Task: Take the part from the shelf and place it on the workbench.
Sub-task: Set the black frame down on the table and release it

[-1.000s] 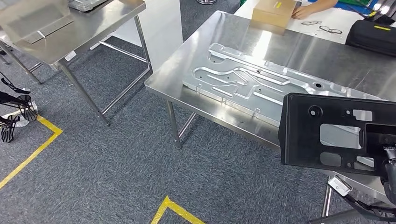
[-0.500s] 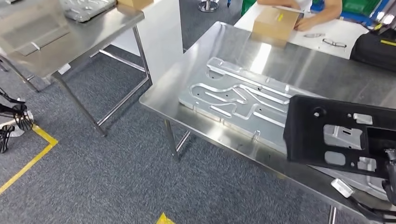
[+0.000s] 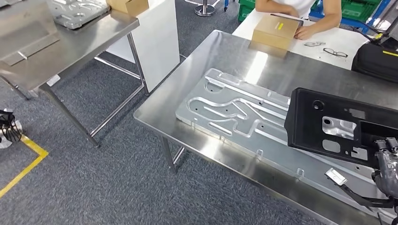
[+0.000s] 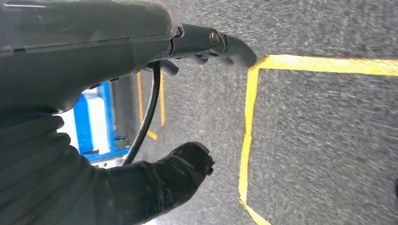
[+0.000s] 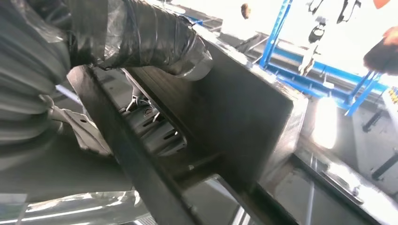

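A: Logging item one: black part [image 3: 345, 129], a flat moulded panel with cut-outs. Location?

B: At 3 o'clock in the head view, held over the steel workbench [image 3: 206, 56], above the near-right end of the machined aluminium plate [image 3: 234, 110] lying there. Whether it touches the plate, I cannot tell.

A: Change against a second ago?

B: The whole picture has shifted, so the camera has moved, not the furniture. The workbench now sits fuller and more central, and the part overlaps bench and plate instead of hanging off the near edge over the carpet. Judgement: carrying is nearly done and set-down is the step in hand.

A: Item two: right hand [image 3: 387, 166].

B: At 4 o'clock, lower right corner. In the right wrist view its thumb [image 5: 155, 42] lies over the part's edge with the part's ribbed underside just beyond. It grips the part.

A: Item three: left hand [image 4: 187, 164].

B: Hanging over grey carpet and a yellow floor line [image 4: 246, 136]. Fingers are apart and hold nothing.

A: Sundries?

B: Cardboard box [image 3: 274, 32] at 1 o'clock, with a person's hand [image 3: 305, 32] beside it; glasses [image 3: 335, 51] at 1 o'clock; second steel table [image 3: 42, 51] at 10 o'clock.

A: Risk?

B: Probably lowering onto the raised plate instead of bare bench.
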### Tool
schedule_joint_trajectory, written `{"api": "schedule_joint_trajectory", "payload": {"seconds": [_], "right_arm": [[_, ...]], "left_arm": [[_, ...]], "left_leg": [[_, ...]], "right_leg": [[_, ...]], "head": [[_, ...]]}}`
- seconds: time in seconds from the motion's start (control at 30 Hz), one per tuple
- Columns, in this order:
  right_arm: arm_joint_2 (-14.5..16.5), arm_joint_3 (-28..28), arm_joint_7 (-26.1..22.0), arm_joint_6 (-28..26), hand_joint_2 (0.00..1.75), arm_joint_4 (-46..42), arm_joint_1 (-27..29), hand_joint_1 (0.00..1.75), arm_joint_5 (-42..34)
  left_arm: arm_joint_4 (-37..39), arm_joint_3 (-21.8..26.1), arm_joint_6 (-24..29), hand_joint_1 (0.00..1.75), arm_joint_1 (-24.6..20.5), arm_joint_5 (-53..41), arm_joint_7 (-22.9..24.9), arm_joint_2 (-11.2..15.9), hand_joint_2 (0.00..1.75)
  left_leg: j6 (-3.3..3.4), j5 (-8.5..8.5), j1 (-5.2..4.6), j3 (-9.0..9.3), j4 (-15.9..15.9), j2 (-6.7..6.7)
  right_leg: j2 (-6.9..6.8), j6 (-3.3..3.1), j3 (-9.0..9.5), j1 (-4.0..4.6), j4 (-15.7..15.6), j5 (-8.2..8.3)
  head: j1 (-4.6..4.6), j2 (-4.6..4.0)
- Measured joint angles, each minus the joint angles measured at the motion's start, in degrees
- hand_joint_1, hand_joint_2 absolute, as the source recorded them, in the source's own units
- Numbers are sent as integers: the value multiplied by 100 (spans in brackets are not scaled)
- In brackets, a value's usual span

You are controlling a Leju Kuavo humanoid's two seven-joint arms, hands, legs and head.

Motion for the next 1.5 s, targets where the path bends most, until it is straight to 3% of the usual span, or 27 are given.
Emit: {"api": "schedule_joint_trajectory", "payload": {"seconds": [0.03, 0.1, 0.17, 0.23, 0.27, 0.3, 0.37, 0.43, 0.47, 0.6, 0.8, 0.93, 0.97, 1.1, 1.5], "right_arm": [[46, 96, 7, 38, 175, 94, -96, 175, 21], [151, 321, 34, 120, 175, 326, -335, 175, 41], [265, 554, 65, 208, 175, 608, -557, 175, 28], [383, 754, 98, 299, 175, 913, -723, 175, -16], [441, 833, 114, 339, 175, 1067, -798, 175, -46], [488, 891, 123, 368, 175, 1203, -869, 175, -71], [556, 972, 130, 399, 175, 1418, -985, 175, -105], [603, 1029, 132, 406, 175, 1552, -1073, 175, -115], [621, 1057, 133, 404, 175, 1613, -1121, 175, -120], [696, 1169, 131, 436, 175, 1828, -1324, 175, -156], [963, 1409, 169, 754, 175, 2812, -1987, 175, -282], [1233, 1465, 313, 754, 0, 3573, -2245, 0, -405], [1297, 1472, 322, 746, 0, 3706, -2282, 0, -437], [1460, 1482, 331, 719, 0, 4046, -2413, 0, -496], [1619, 1505, 574, 1034, 0, 3567, -2266, 0, -301]], "left_arm": [[0, 0, 0, 0, 2, 0, 14, -5, 175], [0, 0, -4, 0, -4, 0, 33, -17, 175], [0, -1, -13, 0, -28, 0, 39, -22, 175], [0, -4, -17, 0, -49, 0, 39, -24, 175], [0, -7, -17, 0, -54, 0, 39, -25, 175], [1, -11, -17, 0, -56, 0, 39, -26, 175], [8, -20, -15, 0, -53, 0, 39, -41, 175], [26, -25, -13, 0, -59, 0, 39, -58, 175], [36, -27, -12, 0, -62, 0, 39, -65, 175], [46, -34, -12, 0, -75, 0, 38, -62, 175], [95, -173, 50, 0, -108, -2, -51, -138, 175], [146, -452, 566, 0, -116, -2, 106, -587, 175], [166, -496, 631, 0, -116, -2, 142, -677, 175], [261, -603, 697, 0, -115, -2, 229, -882, 0], [273, -785, 713, 0, -107, -2, 293, -931, 0]], "left_leg": [[39, 55, 12, 77, -51, 2], [104, 114, 20, 200, -106, 7], [142, 73, 0, 236, -126, -5], [165, 14, -32, 277, -128, -34], [172, -19, -54, 314, -127, -49], [175, -52, -79, 360, -127, -61], [178, -116, -122, 464, -139, -78], [150, -146, -128, 509, -172, -96], [124, -133, -124, 514, -172, -98], [172, -183, -117, 588, -239, -85], [138, -209, -114, 621, -296, -77], [132, -207, -116, 632, -305, -93], [126, -209, -115, 634, -308, -90], [82, -247, -101, 680, -311, -55], [76, -287, -93, 741, -310, -33]], "right_leg": [[-2, 23, 7, 0, 83, 38], [-19, 45, -196, -8, 457, -27], [-34, 61, -618, -5, 1048, -311], [-35, 68, -965, 8, 1344, -553], [-35, 51, -1030, 17, 1260, -502], [-36, 14, -1011, 35, 1016, -301], [-37, -113, -881, 91, 391, 263], [-33, -229, -826, 154, 34, 510], [-32, -255, -817, 171, -5, 527], [-1, -145, -726, 158, -117, 649], [6, -187, -714, 160, -119, 617], [-11, -192, -708, 159, -119, 608], [-9, -195, -704, 160, -119, 606], [35, -214, -649, 176, -127, 587], [53, -217, -601, 184, -134, 552]], "head": [[1, 0], [3, 0], [3, 0], [2, 0], [2, 0], [2, 0], [-1, 0], [-4, 0], [-8, 0], [-8, 0], [-8, 0], [-8, 0], [-8, 0], [-9, 0], [-9, 0]]}}
